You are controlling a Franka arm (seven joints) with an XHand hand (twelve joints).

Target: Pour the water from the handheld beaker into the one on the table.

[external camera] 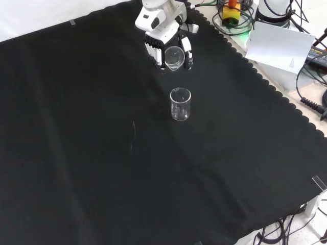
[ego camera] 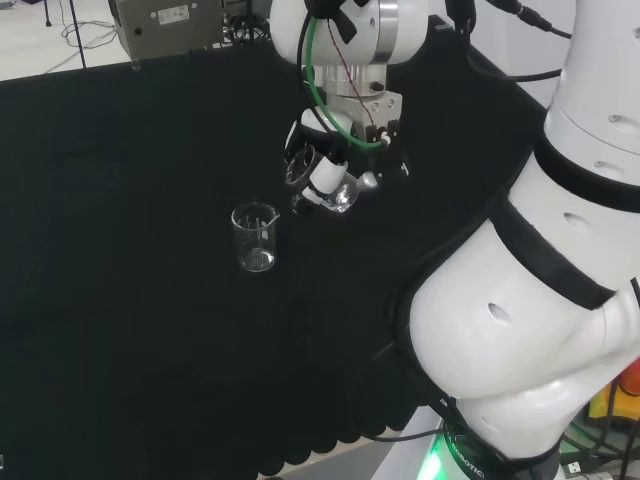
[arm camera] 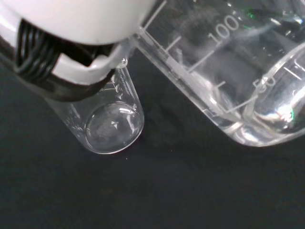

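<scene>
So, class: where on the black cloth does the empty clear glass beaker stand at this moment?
In the front view the clear glass beaker stands upright near the cloth's upper middle, just below the black and white hand and its tilted beaker.

Bare black cloth (external camera: 92, 153) lies open all round the lone standing beaker (external camera: 180, 104).

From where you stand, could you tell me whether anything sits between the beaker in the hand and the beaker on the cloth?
Nothing visible does. The hand holds the tilted beaker above the cloth, and the standing beaker is apart from it with bare black cloth between them in the head and front views.
</scene>
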